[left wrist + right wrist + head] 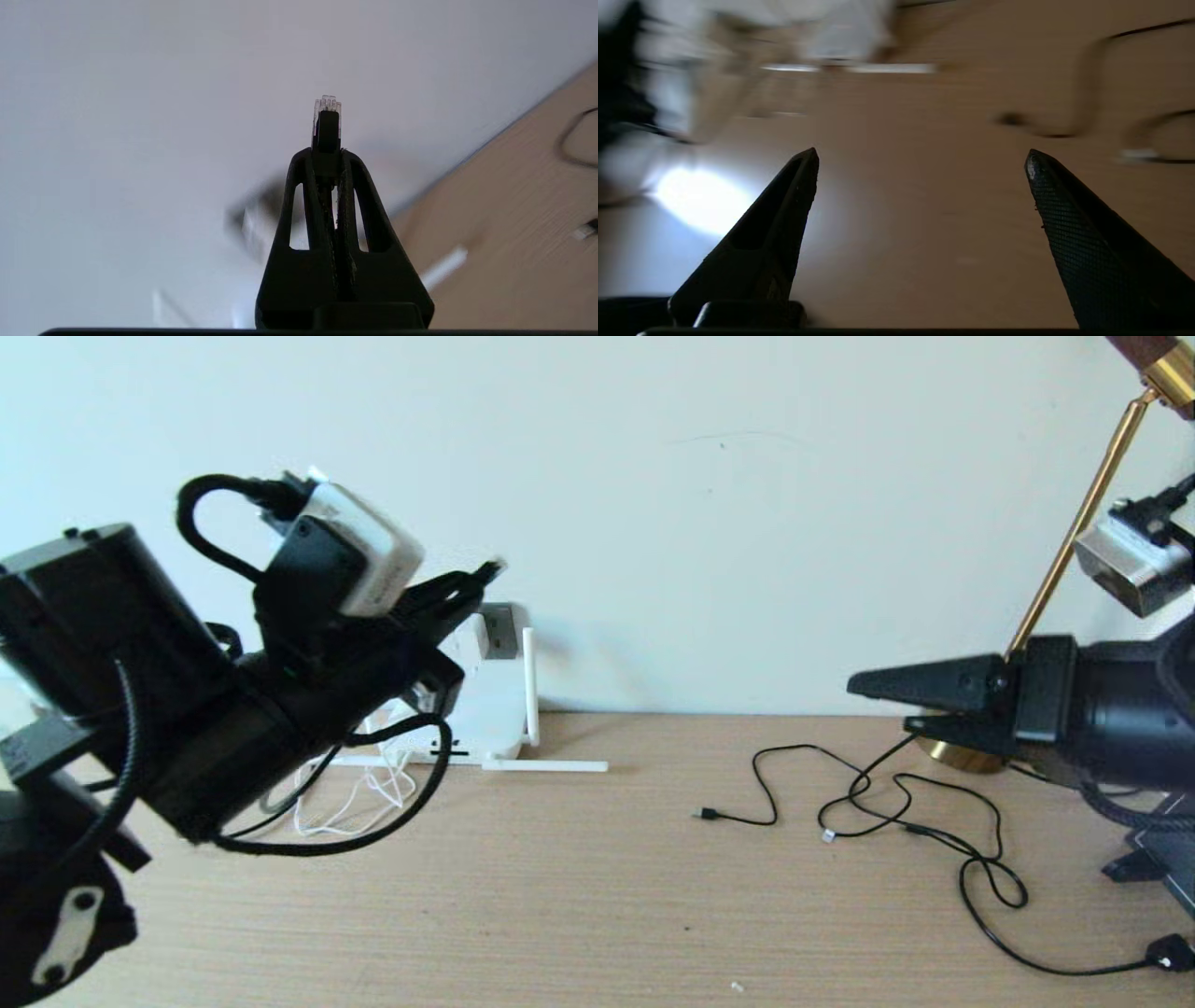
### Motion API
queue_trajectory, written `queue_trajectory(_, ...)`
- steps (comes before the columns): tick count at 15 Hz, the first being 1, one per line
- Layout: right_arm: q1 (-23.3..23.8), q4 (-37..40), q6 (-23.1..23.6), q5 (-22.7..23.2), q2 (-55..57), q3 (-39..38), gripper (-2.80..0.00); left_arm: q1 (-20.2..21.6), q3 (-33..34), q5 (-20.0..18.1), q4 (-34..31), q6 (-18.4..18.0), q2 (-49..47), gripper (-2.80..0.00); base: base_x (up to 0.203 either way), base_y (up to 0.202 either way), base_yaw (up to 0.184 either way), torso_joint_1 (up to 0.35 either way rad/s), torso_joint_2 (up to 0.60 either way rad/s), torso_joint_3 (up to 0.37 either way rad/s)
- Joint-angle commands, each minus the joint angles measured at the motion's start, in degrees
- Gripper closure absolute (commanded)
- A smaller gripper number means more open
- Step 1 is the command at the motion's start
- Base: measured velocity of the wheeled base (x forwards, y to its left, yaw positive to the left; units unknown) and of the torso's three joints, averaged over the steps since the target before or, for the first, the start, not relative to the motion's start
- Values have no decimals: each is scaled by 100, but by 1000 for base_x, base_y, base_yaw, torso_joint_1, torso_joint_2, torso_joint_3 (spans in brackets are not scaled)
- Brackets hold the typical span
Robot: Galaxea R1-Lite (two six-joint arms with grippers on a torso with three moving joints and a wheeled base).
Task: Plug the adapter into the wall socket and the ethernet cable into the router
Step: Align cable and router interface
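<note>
Clear, brittle plug of the ethernet cable sits clenched behind its tip in the left tool, light but snap-prone; right tool gapes.

a home desk corner: wooden tabletop, plain wall, brass lamp.

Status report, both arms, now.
Left gripper shut on ethernet cable, plug raised near the wall above the router. Right gripper open over the table, holding nothing. Loose black cords lie clear.

Pale bare wall behind wooden tabletop; brass lamp at right.
</note>
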State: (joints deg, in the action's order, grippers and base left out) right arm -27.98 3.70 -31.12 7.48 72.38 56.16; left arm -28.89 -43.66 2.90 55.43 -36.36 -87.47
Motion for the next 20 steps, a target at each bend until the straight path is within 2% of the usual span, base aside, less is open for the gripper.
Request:
queue_trajectory(1, -453, 26, 1189, -2205, -683, -618, -280, 295, 312, 190, 24, 512, 151, 0, 0, 0, 0, 0, 0, 0)
queue_trajectory(3, -780, -46, 2164, -3022, -1455, -1425, -280, 369, 614, 527, 0, 1226, 109, 0, 0, 0, 0, 0, 0, 0)
queue_trajectory(4, -839, -69, 2430, -3218, -1809, -1704, -280, 374, 719, 708, -67, 1536, 97, 0, 0, 0, 0, 0, 0, 0)
queue_trajectory(7, -828, -87, 2754, -3456, -2935, -2436, -280, 375, 878, 1104, -585, 2438, 155, 0, 0, 0, 0, 0, 0, 0)
queue_trajectory(8, -636, -85, 2874, -3474, -3315, -2713, -280, 375, 880, 1175, -734, 2783, 178, 0, 0, 0, 0, 0, 0, 0)
queue_trajectory(10, 262, -82, 3262, -3504, -3819, -3163, -280, 383, 922, 1241, -953, 3368, 218, 0, 0, 0, 0, 0, 0, 0)
queue_trajectory(12, 1333, -80, 3455, -3518, -4259, -3455, -280, 384, 1058, 1471, -1008, 3551, 163, 0, 0, 0, 0, 0, 0, 0)
queue_trajectory(14, 1984, -46, 3587, -3453, -5136, -3729, -280, 380, 1312, 1588, -969, 3503, 209, 0, 0, 0, 0, 0, 0, 0)
queue_trajectory(17, 2331, -21, 3790, -2867, -5738, -4542, -280, 375, 1514, 1599, -938, 3494, 346, 0, 0, 0, 0, 0, 0, 0)
queue_trajectory(20, 2402, -813, 3932, -1705, -5720, -5468, -280, 374, 1916, 1591, -905, 3622, 403, 0, 0, 0, 0, 0, 0, 0)
